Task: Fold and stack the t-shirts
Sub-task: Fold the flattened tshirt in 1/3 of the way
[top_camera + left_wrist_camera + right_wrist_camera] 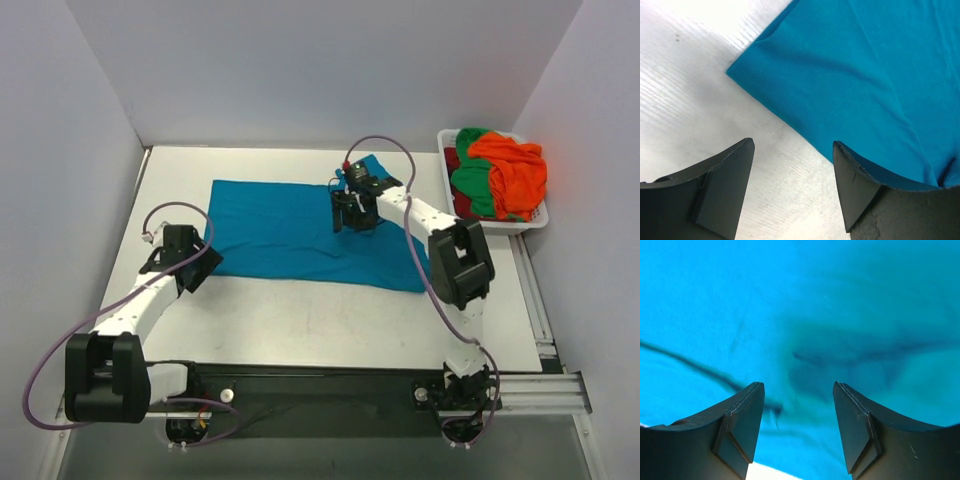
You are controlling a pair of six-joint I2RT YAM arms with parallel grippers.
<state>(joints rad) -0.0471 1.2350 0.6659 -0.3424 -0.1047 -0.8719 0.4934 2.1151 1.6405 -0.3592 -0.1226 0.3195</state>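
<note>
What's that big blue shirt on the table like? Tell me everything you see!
The teal blue t-shirt is plain, soft-looking fabric. It lies spread flat on the white table in a wide, roughly rectangular shape with a few gentle creases. One piece pokes out at its far right corner. The open right gripper is over its right half. The open left gripper is at its near-left corner, one finger over the edge.
</note>
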